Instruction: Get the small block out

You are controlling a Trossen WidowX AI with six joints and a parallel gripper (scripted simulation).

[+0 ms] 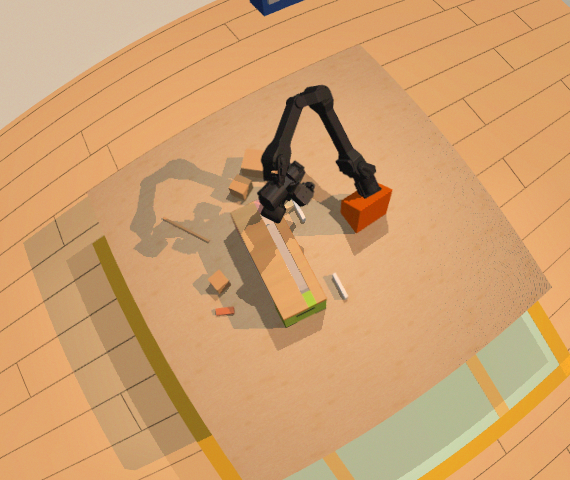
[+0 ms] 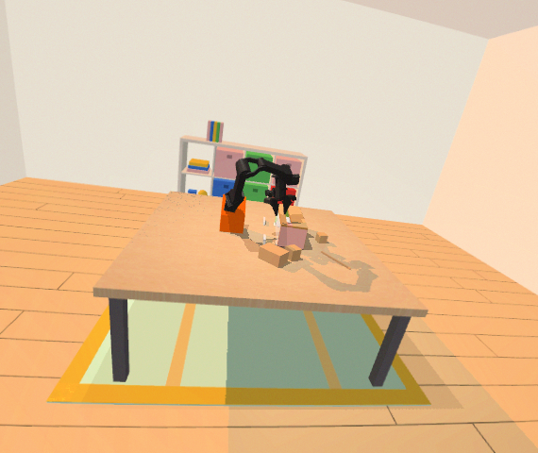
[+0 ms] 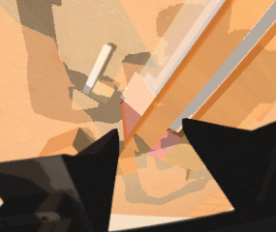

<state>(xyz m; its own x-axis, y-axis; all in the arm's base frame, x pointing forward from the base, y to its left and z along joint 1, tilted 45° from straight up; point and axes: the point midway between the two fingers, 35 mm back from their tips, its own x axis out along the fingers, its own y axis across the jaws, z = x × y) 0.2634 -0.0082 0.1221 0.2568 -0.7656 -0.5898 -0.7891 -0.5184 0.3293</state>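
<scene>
The box has a wooden top point(image 1: 271, 268) point(image 3: 191, 72) with a long pale slot, a green end point(image 1: 306, 313) and a pink end point(image 2: 293, 236). A lime patch point(image 1: 308, 298) shows at the slot's green end. My gripper point(image 2: 280, 213) point(image 3: 150, 128) is partly open, fingers pointing down, above the pink end of the box. Nothing shows held between its fingers. In the wrist view the pink end and the end of the top appear between the fingertips; contact cannot be told. The arm hides part of this end in the top view. I cannot make out the small block on the shelf.
White bars point(image 1: 339, 286) point(image 3: 98, 69) lie on the table in front of the box. Wooden blocks point(image 1: 240, 188) point(image 2: 273, 255) stand past the pink end. Behind the box are a wooden cube point(image 1: 218, 281), a small red-orange piece point(image 1: 224, 311) and a thin rod point(image 1: 186, 229). The arm's base is orange point(image 1: 365, 211).
</scene>
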